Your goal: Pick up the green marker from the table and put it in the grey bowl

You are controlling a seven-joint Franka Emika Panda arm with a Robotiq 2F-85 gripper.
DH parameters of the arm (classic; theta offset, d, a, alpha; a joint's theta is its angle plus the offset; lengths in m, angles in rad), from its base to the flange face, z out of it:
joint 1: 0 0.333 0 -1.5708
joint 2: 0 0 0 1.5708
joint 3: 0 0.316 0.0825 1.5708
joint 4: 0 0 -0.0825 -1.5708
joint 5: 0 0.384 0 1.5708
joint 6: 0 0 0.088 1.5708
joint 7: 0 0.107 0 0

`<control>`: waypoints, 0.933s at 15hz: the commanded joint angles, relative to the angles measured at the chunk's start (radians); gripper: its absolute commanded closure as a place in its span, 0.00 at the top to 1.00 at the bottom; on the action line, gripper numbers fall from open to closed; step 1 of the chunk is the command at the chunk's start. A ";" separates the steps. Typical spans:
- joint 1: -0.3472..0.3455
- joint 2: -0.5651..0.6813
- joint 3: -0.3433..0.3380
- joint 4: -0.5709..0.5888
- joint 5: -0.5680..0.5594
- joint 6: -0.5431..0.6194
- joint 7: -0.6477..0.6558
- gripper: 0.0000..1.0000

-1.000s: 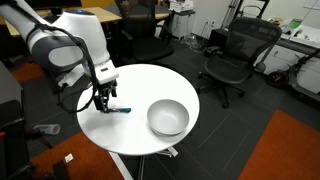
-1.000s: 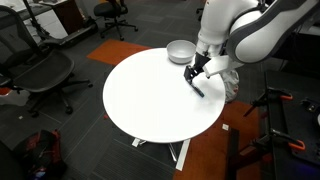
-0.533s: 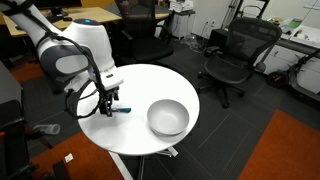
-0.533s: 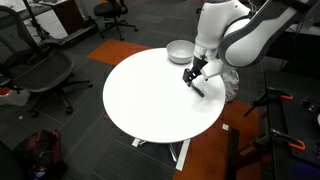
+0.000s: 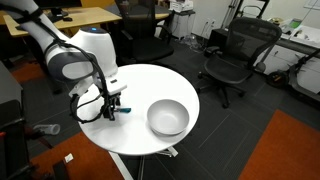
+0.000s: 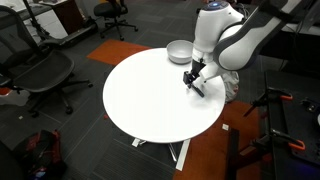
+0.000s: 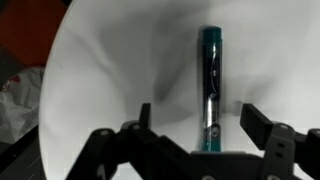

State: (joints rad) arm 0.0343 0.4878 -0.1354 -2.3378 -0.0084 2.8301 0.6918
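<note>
The green marker [image 7: 209, 85] lies flat on the round white table [image 5: 150, 85], a dark teal stick seen lengthwise in the wrist view. My gripper [image 7: 205, 125] is open, its two fingers on either side of the marker's near end, just above the tabletop. In both exterior views the gripper [image 5: 110, 108] [image 6: 195, 80] is down at the marker [image 5: 121, 111] [image 6: 199, 88] near the table's edge. The grey bowl [image 5: 167, 117] [image 6: 180, 51] stands empty on the same table, a short way from the gripper.
Black office chairs [image 5: 235, 55] [image 6: 40, 70] stand around the table. A wooden desk [image 5: 70, 18] is behind the arm. Orange carpet patches [image 5: 285, 150] lie on the dark floor.
The arm has lowered and shifted slightly, bringing the open fingers down around the marker. The marker and bowl have not moved.
</note>
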 commanded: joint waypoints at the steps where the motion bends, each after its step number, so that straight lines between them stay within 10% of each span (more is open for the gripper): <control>1: 0.032 0.024 -0.028 0.019 0.032 0.018 -0.030 0.58; 8: 0.044 0.033 -0.032 0.036 0.035 0.017 -0.033 0.05; 14: 0.079 -0.051 -0.062 0.009 0.030 -0.048 0.000 0.05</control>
State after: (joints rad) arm 0.0697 0.5055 -0.1601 -2.3084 -0.0001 2.8286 0.6920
